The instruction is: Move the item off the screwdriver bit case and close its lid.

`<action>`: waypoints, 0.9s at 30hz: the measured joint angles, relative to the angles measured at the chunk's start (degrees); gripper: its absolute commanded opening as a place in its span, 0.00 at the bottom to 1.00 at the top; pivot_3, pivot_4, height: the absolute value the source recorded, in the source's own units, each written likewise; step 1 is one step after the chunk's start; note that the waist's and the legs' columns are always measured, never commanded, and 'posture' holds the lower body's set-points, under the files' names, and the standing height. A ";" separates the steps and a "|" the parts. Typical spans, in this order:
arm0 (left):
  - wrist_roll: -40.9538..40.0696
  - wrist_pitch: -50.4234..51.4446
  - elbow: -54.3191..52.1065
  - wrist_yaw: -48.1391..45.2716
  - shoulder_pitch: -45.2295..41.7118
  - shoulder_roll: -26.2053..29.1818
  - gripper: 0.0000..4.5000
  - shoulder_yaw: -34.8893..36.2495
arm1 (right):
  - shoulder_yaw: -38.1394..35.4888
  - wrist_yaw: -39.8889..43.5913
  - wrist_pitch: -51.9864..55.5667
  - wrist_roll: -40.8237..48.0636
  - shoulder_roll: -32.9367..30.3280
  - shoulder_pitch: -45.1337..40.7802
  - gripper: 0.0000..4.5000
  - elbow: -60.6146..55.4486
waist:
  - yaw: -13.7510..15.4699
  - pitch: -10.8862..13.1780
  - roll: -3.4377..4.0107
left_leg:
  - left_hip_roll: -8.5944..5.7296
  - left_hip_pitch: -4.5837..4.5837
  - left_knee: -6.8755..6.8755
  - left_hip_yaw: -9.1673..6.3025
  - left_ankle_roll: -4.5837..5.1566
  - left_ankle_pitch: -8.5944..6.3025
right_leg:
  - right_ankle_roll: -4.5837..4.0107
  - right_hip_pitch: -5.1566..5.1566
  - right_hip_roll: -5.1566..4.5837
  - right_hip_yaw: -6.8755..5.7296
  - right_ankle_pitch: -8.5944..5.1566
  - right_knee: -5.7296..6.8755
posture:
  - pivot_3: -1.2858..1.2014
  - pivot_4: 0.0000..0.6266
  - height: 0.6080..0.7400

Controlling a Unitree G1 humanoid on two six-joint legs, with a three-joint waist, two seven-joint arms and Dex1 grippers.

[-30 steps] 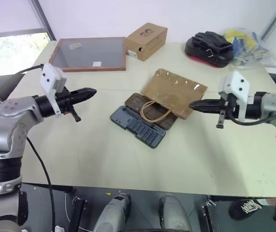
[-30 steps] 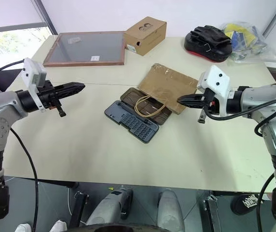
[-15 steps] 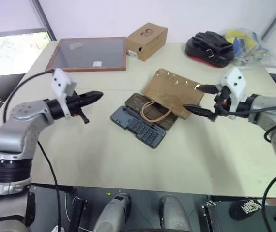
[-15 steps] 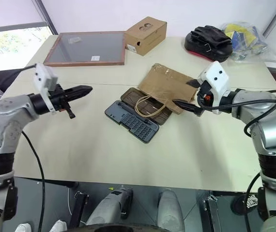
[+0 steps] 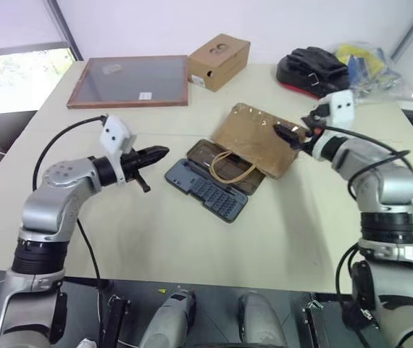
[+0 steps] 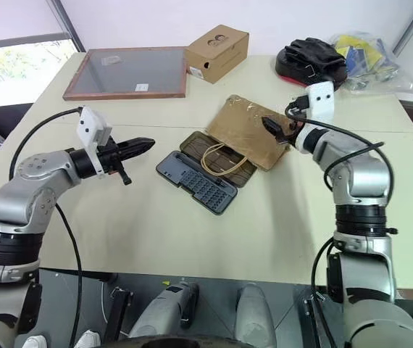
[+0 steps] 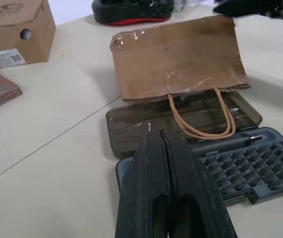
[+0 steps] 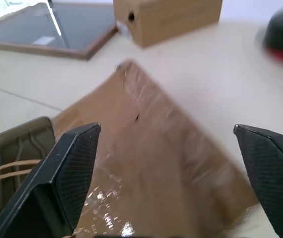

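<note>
Kraft-brown paper was what I saw first: the paper bag (image 5: pixel 260 139) lay flat near the middle of the table (image 5: pixel 192 239), its lower part over the smoky-brown lid (image 5: pixel 224 165) of the bit case (image 5: pixel 208 188), its twine handles (image 5: pixel 227 167) looped across that lid. The case sat open, the lid lying flat on the side toward the table's far edge and the grey-blue tray of bits bare on the near side.

My right gripper (image 6: pixel 275 130) was at the bag's right edge, well above the paper, with its two fingers (image 8: pixel 72 163) spread wide; in the right wrist view the bag lay between them and nothing was gripped. My left gripper (image 5: pixel 157 153) hovered just to the left of the tray's left end, apart from it, pointing toward the case, its fingers (image 7: pixel 171 178) pressed together on nothing.

Toward the table's far edge stood a cardboard box (image 5: pixel 219 60), with a wood-framed grey board (image 5: pixel 130 81) lying flat to its left near the far left corner. Near the far right corner I could make out a black and red object (image 5: pixel 314 71) and, beside it, a clear plastic bag (image 5: pixel 374 69) with yellow and blue contents.
</note>
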 measured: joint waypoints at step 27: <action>0.69 -0.07 -2.90 3.05 2.59 -0.61 0.00 -0.18 | -1.08 -0.07 -11.04 -4.47 -0.32 -1.85 0.99 9.49 | -0.23 -0.01 0.01 | 0.12 0.03 0.00 0.07 -0.01 0.01 | -0.04 -0.04 0.24 0.25 0.03 0.04 | 0.52 0.24 1.00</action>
